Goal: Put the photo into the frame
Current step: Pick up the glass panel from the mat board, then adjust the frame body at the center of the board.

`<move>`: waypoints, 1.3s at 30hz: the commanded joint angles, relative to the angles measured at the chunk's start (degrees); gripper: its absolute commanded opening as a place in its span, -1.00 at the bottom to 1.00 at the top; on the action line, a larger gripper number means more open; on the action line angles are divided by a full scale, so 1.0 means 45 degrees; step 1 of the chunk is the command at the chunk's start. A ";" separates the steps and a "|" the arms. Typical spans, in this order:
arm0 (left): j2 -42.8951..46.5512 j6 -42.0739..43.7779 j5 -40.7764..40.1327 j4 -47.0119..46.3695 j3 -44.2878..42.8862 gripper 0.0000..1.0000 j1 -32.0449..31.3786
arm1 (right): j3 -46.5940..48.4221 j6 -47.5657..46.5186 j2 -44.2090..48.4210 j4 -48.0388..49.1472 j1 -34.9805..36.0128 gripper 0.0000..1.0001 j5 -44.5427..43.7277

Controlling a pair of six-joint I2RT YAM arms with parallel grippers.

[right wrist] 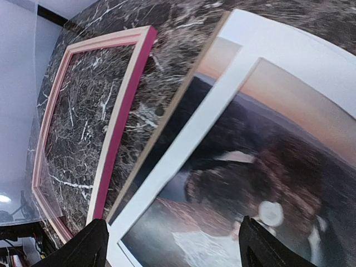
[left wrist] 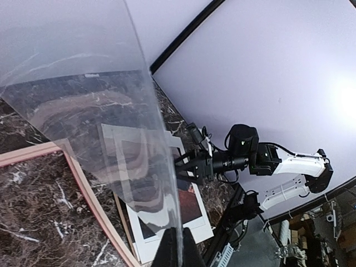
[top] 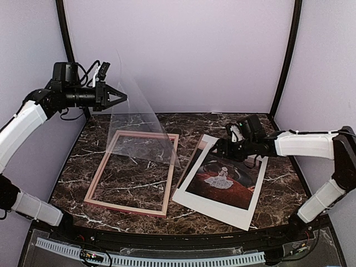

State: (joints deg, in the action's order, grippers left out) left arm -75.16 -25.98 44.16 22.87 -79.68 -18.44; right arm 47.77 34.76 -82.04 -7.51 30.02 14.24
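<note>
The pink frame point(top: 125, 208) lies flat and empty on the marble table, left of centre; it also shows in the right wrist view point(right wrist: 119, 105). The photo point(top: 225, 178) lies face up to its right under a white mat point(top: 222, 214), showing through the window and past the mat's left edge point(right wrist: 217, 61). My left gripper point(top: 123, 98) is raised above the frame's far end, shut on the edge of a clear sheet point(top: 136, 119) that hangs tilted over the frame. Its fingers point(left wrist: 169, 250) pinch the sheet. My right gripper point(top: 218, 150) is open and empty just above the photo point(right wrist: 267, 150).
A thin tan edge point(right wrist: 167, 111) runs along the stack's left side, between mat and frame; I cannot tell what it belongs to. Black posts point(top: 286, 55) stand at the back corners against pale walls. A white perforated strip point(top: 167, 260) lines the near edge.
</note>
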 commanded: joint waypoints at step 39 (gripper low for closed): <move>0.1462 0.1617 -0.2617 0.2331 -0.1836 -1.00 0.0827 | 0.7087 -0.0969 -0.8208 -0.2402 0.4591 -0.28 -0.4041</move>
State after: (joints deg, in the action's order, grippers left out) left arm -71.33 -15.55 28.16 39.53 -91.61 -14.87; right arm 83.40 30.72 -121.60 -14.96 52.90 -1.37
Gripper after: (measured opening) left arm 0.026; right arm 0.370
